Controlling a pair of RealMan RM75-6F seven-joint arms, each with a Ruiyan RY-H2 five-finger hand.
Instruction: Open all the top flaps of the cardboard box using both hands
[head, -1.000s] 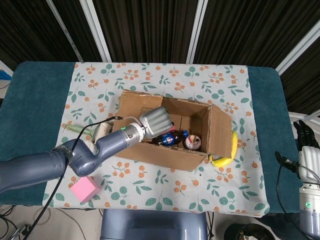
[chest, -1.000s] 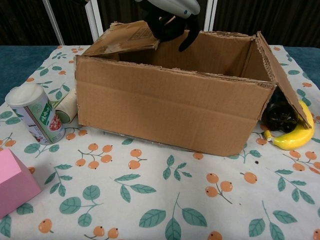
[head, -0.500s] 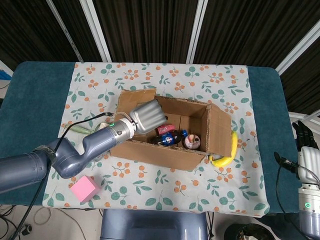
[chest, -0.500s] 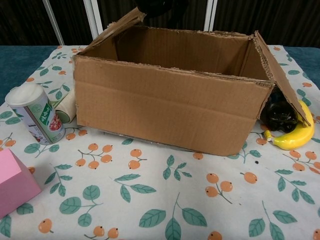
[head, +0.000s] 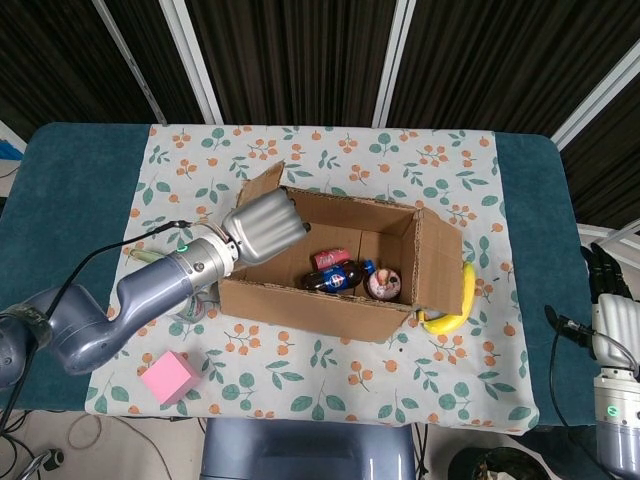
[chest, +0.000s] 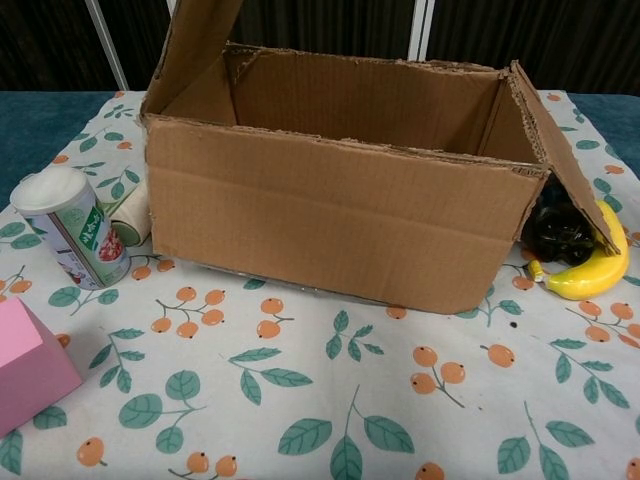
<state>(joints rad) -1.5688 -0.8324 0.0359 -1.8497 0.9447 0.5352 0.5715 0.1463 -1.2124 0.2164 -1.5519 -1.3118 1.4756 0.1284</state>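
The cardboard box (head: 345, 300) stands mid-table, its top uncovered. Its left flap (head: 262, 185) stands almost upright, seen also in the chest view as the left flap (chest: 200, 40) rising out of frame. My left hand (head: 262, 227) hovers over the box's left end, its silver back up, against the inner side of that flap and holding nothing. The right flap (head: 440, 262) hangs outward and down; the right flap (chest: 560, 150) shows likewise from the chest. My right hand (head: 608, 290) hangs beyond the table's right edge, fingers apart, empty.
Inside the box lie a dark bottle (head: 335, 275) and a round cup (head: 385, 285). A banana (chest: 590, 270) and a black object (chest: 560, 235) sit under the right flap. A can (chest: 70, 225), a roll (chest: 130, 215) and a pink block (chest: 25, 360) stand left of the box.
My left hand moved left and lifted the left flap from lying over the box to nearly upright. The right hand has barely moved.
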